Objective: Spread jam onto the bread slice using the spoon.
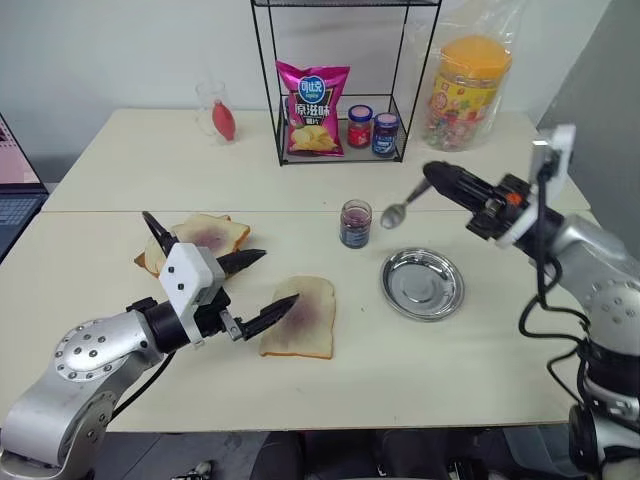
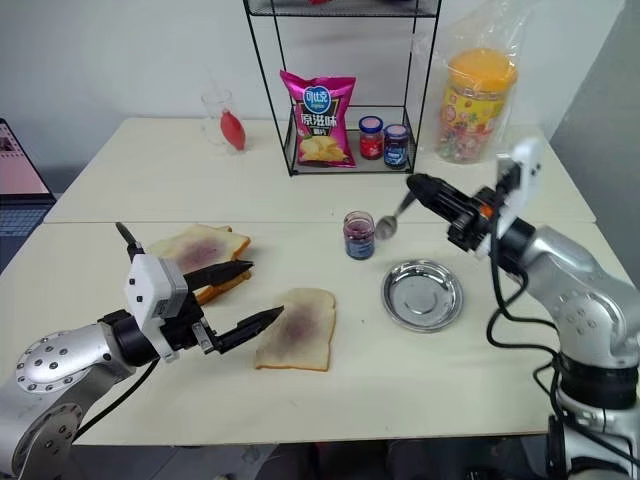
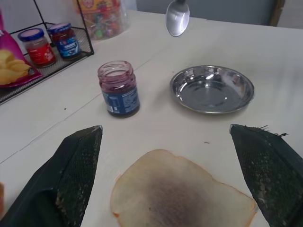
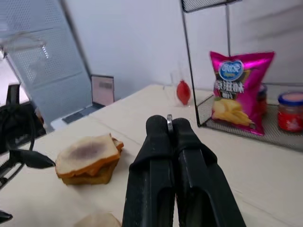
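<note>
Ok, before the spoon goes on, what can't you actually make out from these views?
- Spoon bowl: any jam on it is too small to tell in the eye views, and the left wrist view shows just its back.
- Spoon handle: in the right wrist view the shut right claw hides all but a sliver.
- Jam jar: fill level unclear behind the label.
- Bread slice: near edge cut off in the left wrist view.

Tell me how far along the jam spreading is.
Done: the bread slice already has a purplish smear in its middle. In hand: the right gripper is shut on the spoon, raised beside the open jam jar. The left gripper hangs open by the slice. Left: probably another scoop, then spreading toward the crust.
</note>
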`<control>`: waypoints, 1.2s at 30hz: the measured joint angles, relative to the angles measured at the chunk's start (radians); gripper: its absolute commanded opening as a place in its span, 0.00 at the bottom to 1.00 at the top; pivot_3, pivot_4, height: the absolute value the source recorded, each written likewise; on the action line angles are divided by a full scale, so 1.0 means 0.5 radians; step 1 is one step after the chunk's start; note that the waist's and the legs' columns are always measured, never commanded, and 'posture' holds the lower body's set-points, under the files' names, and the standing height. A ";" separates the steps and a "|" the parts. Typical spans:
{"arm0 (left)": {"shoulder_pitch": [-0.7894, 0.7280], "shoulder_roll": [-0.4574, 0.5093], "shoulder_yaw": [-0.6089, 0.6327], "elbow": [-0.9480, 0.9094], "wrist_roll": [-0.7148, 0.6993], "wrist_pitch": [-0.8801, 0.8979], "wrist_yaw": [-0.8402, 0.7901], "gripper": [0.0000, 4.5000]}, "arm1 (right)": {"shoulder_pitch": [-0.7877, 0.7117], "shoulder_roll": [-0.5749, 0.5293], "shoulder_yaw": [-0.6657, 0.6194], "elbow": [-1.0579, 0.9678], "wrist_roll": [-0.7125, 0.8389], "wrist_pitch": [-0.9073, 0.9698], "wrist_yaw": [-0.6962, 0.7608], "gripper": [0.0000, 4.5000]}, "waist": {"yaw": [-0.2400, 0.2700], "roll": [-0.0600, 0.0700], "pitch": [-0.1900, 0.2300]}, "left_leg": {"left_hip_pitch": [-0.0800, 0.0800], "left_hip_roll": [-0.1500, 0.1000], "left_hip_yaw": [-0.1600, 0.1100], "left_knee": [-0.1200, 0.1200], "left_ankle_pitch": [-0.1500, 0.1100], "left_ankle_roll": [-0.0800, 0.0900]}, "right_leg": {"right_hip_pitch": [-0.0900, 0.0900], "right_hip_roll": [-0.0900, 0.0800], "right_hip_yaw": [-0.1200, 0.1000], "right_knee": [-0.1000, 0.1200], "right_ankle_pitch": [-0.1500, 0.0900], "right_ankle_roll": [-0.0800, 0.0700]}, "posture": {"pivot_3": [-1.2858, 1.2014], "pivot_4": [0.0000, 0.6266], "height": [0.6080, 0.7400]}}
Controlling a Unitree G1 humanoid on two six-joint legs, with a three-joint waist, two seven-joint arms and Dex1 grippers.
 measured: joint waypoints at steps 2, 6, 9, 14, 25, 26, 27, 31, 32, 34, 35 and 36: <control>-0.002 -0.014 0.002 0.001 0.013 -0.008 0.023 1.00 | -0.117 0.015 0.108 0.125 -0.140 -0.074 0.049 0.00 | 0.000 0.000 0.000 | -0.002 0.000 0.000 0.000 0.000 0.000 | -0.001 0.000 0.000 0.000 0.001 -0.001 | 0.52 0.24 1.00; -0.002 -0.041 0.002 0.001 0.031 -0.018 0.038 1.00 | -0.294 0.097 0.271 0.352 -0.370 -0.184 0.089 0.00 | 0.000 0.000 0.000 | -0.005 0.000 0.000 0.000 0.000 0.000 | -0.005 0.000 0.000 0.000 0.001 -0.002 | 0.52 0.24 1.00; 0.001 -0.042 0.004 0.005 0.036 -0.019 0.057 1.00 | -0.389 0.163 0.391 0.517 -0.565 -0.289 0.107 0.00 | 0.000 0.000 0.000 | -0.006 0.001 0.000 0.000 0.000 0.000 | -0.006 -0.001 0.000 0.001 0.001 -0.002 | 0.52 0.24 1.00; 0.013 -0.043 0.017 0.017 0.033 -0.019 0.064 1.00 | -0.439 0.226 0.500 0.668 -0.793 -0.428 0.165 0.00 | 0.001 0.000 0.000 | -0.022 0.001 -0.001 0.001 0.000 0.000 | -0.023 -0.002 -0.001 0.004 0.002 -0.002 | 0.52 0.24 1.00; 0.046 -0.041 0.080 0.077 0.017 -0.018 0.033 1.00 | -0.464 0.329 0.635 0.844 -1.093 -0.622 0.321 0.00 | 0.002 0.000 0.000 | -0.028 0.001 -0.011 0.001 0.000 0.000 | -0.027 -0.003 -0.008 0.005 0.003 -0.003 | 0.52 0.24 1.00; 0.046 -0.041 0.080 0.077 0.011 -0.018 0.021 1.00 | -0.464 0.344 0.639 0.866 -1.111 -0.630 0.322 0.00 | 0.001 0.000 0.000 | -0.028 0.000 -0.011 0.001 0.000 0.000 | -0.027 -0.003 -0.008 0.005 0.003 -0.003 | 0.52 0.24 1.00; 0.046 -0.041 0.080 0.077 0.007 -0.018 0.013 1.00 | -0.465 0.350 0.641 0.883 -1.123 -0.634 0.323 0.00 | 0.002 0.000 0.000 | -0.029 0.000 -0.012 0.002 0.000 0.000 | -0.027 -0.003 -0.009 0.005 0.003 -0.003 | 0.52 0.24 1.00; 0.074 -0.028 0.082 0.078 0.008 -0.021 -0.028 1.00 | -0.501 0.380 0.643 0.959 -1.193 -0.638 0.324 0.00 | 0.001 0.000 0.000 | -0.028 0.000 -0.014 0.002 0.000 0.000 | -0.027 -0.003 -0.009 0.005 0.003 -0.004 | 0.52 0.24 1.00; 0.076 -0.028 0.082 0.079 0.011 -0.023 -0.033 1.00 | -0.507 0.388 0.643 0.970 -1.209 -0.640 0.322 0.00 | 0.001 0.000 0.000 | -0.028 0.000 -0.014 0.001 0.000 0.000 | -0.027 -0.003 -0.010 0.005 0.003 -0.004 | 0.52 0.24 1.00; 0.075 -0.028 0.082 0.085 0.018 -0.028 -0.035 1.00 | -0.513 0.413 0.646 1.001 -1.253 -0.648 0.319 0.00 | 0.001 0.000 0.000 | -0.028 0.000 -0.014 0.001 0.000 0.000 | -0.027 -0.003 -0.010 0.006 0.003 -0.004 | 0.52 0.24 1.00; 0.075 -0.028 0.082 0.087 0.021 -0.028 -0.036 1.00 | -0.513 0.425 0.647 1.019 -1.266 -0.653 0.318 0.00 | 0.001 0.000 0.000 | -0.029 0.000 -0.015 0.001 0.000 0.000 | -0.027 -0.003 -0.011 0.006 0.003 -0.004 | 0.52 0.24 1.00; 0.075 -0.028 0.082 0.087 0.023 -0.028 -0.037 1.00 | -0.513 0.436 0.649 1.038 -1.279 -0.659 0.317 0.00 | 0.001 0.000 0.000 | -0.029 0.000 -0.015 0.001 0.000 0.000 | -0.027 -0.003 -0.010 0.006 0.003 -0.004 | 0.52 0.24 1.00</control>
